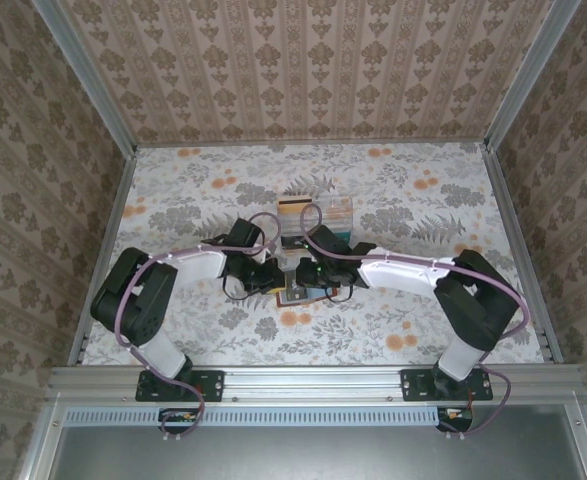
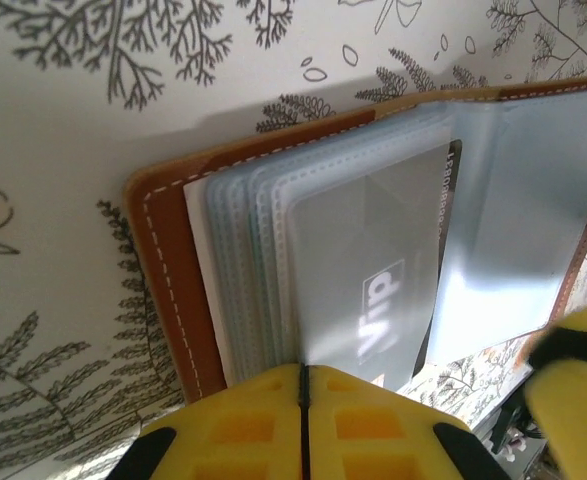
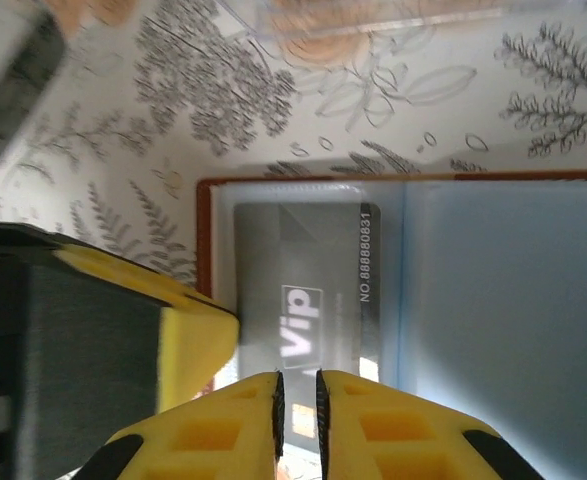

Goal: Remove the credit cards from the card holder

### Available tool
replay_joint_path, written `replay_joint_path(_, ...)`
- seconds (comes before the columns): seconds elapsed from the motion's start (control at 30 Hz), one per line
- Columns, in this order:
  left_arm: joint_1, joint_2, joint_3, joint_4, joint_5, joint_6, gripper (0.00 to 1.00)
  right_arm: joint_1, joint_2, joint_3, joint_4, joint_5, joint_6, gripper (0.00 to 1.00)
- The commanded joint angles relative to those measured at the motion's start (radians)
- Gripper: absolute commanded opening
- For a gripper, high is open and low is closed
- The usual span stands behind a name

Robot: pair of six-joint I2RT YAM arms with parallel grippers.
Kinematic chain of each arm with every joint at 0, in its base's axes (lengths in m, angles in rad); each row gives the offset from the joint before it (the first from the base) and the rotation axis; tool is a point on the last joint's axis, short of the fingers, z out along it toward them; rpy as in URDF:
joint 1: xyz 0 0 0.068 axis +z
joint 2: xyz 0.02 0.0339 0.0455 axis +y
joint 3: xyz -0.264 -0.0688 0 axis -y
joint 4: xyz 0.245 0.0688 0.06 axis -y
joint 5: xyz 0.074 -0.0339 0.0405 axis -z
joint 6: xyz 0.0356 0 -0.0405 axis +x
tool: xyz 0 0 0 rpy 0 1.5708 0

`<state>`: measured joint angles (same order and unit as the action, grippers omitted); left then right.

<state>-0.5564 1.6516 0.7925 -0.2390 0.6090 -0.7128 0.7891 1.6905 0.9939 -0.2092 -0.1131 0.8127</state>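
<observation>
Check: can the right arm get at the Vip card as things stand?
Probably yes. The holder lies open, the Vip card faces up in a clear sleeve, and the right gripper sits at its near edge, jaws partly open. The left gripper crowds one side; the sleeve may resist.

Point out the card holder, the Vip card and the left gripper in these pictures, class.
card holder [image 2: 163, 290], left wrist view, on its brown stitched leather edge.
Vip card [image 3: 298, 290], right wrist view, on the grey face above the logo.
left gripper [image 2: 304, 385], left wrist view, at the seam between its yellow fingertips.
</observation>
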Motion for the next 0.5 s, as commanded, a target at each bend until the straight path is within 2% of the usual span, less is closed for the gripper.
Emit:
replay_joint_path(0.0, -0.007, 0.028, 0.015, -0.046, -0.028, 0.029, 0.08, -0.019, 0.024, -0.004, 0.015, -0.054, 0.017, 0.20)
replay_joint_path(0.23, -0.007, 0.035, 0.018, -0.067, -0.041, 0.039, 0.07, -0.041, 0.033, -0.051, 0.055, -0.091, 0.031, 0.19)
replay_joint_path(0.47, -0.007, 0.027, 0.019, -0.067, -0.040, 0.040, 0.07, -0.042, 0.055, -0.042, 0.073, -0.122, 0.026, 0.10)
